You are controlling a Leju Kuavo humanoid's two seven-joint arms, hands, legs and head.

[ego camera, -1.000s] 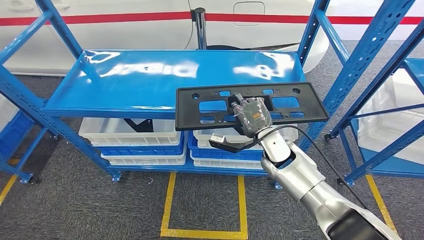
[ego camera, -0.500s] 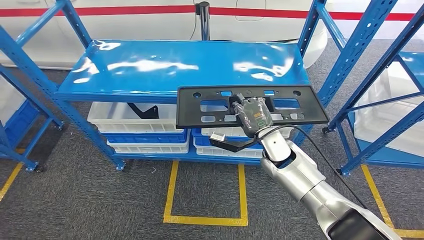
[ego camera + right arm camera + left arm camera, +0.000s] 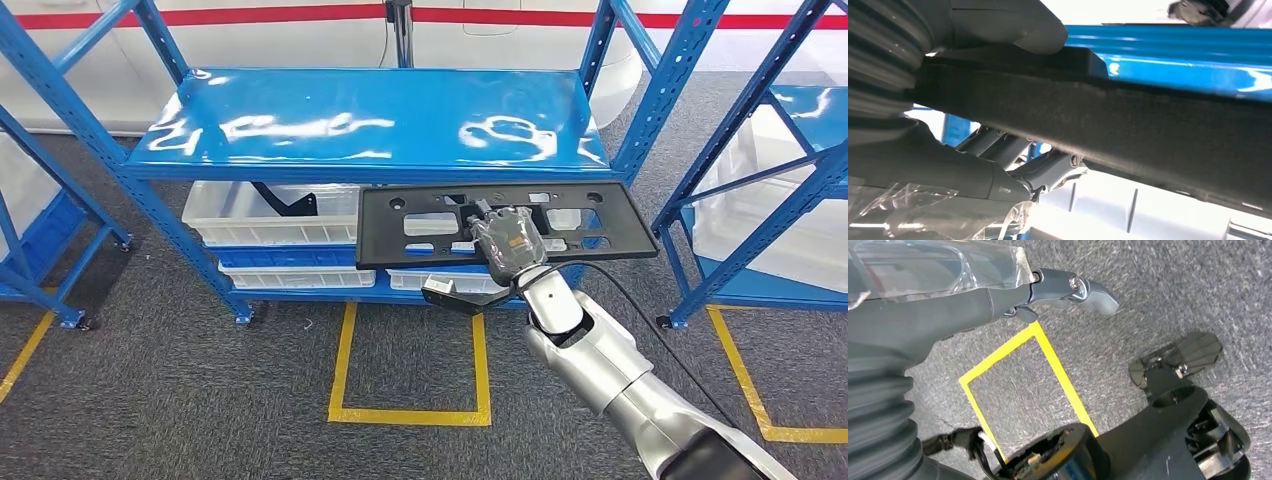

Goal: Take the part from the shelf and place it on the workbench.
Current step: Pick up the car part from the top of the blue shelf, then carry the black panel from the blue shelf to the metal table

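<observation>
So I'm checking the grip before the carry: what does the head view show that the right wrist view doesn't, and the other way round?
Head view alone: the whole black part held level in front of the blue shelf, and the yellow floor marking. Right wrist view alone: the thumb on one face of the part and darker fingers on the other. Both: the right hand gripping the part by its long edge.

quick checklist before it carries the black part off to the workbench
1. Right hand grips the black part near its middle: ok.
2. Part lifted off the blue shelf: ok.
3. Part held roughly level: ok.
4. Left hand holds nothing, hanging over the floor: ok.
5. Shelf uprights stand close beside the part's end: not ok, mind when turning.
6. Workbench location: cannot tell.
</observation>
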